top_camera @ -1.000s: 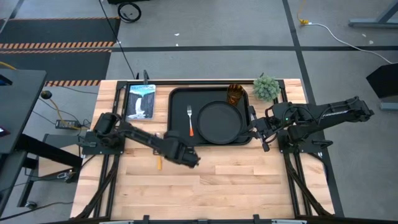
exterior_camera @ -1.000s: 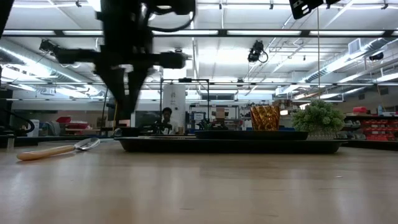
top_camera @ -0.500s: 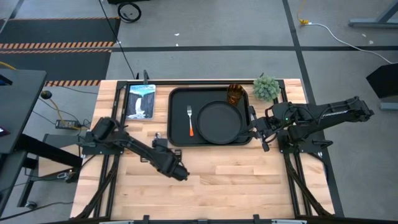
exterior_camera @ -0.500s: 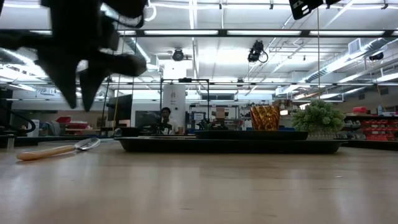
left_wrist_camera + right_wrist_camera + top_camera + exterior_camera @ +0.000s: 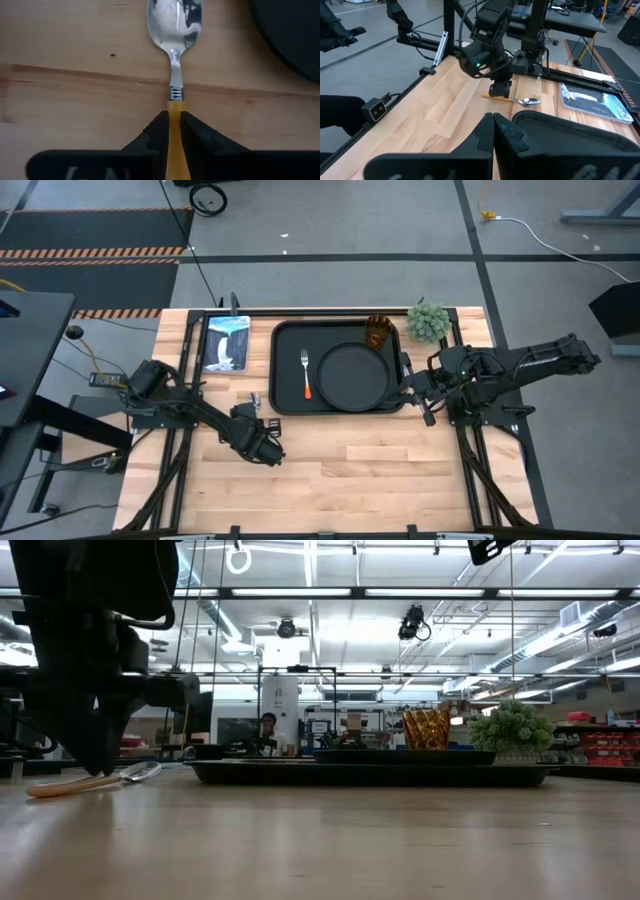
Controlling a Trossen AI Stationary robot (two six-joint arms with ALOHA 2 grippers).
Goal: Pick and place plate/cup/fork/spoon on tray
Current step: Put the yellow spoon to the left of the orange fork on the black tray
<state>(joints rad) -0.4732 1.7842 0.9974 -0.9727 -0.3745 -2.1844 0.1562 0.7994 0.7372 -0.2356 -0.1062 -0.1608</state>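
Left arm: swung back from near the tray's front edge a second ago to the left part of the table, now directly over the spoon.
Left gripper (image 5: pixel 174 131): down at the table, fingers pinching the orange handle just behind the metal neck; lift not yet begun by the look of it.
Spoon (image 5: pixel 175 30): flat on the bare wood left of the tray, bowl pointing toward the table's far side, in the same spot as a second ago.
Book (image 5: pixel 226 341): at the table's far left, beside the tray, not part of the job.
Tray (image 5: pixel 288 340): centre of the table, unmoved.
Fork (image 5: pixel 306 373): inside the tray, on its left side, left of the plate.
Plate (image 5: pixel 353 374): inside the tray, centre-right.
Cup (image 5: pixel 379 333): upright in the tray's far right corner.
Potted plant (image 5: pixel 428 321): on the table just outside that corner.
Right gripper (image 5: pixel 493 131): parked at the tray's right edge, fingers pressed together, nothing held, unchanged.
Meaning of the change: three of four items already placed; spoon is the last, and the grasp looks made.
Next move, as a judgement: lift and carry right to the free strip of tray near the fork; thin handle could twist in the pinch.
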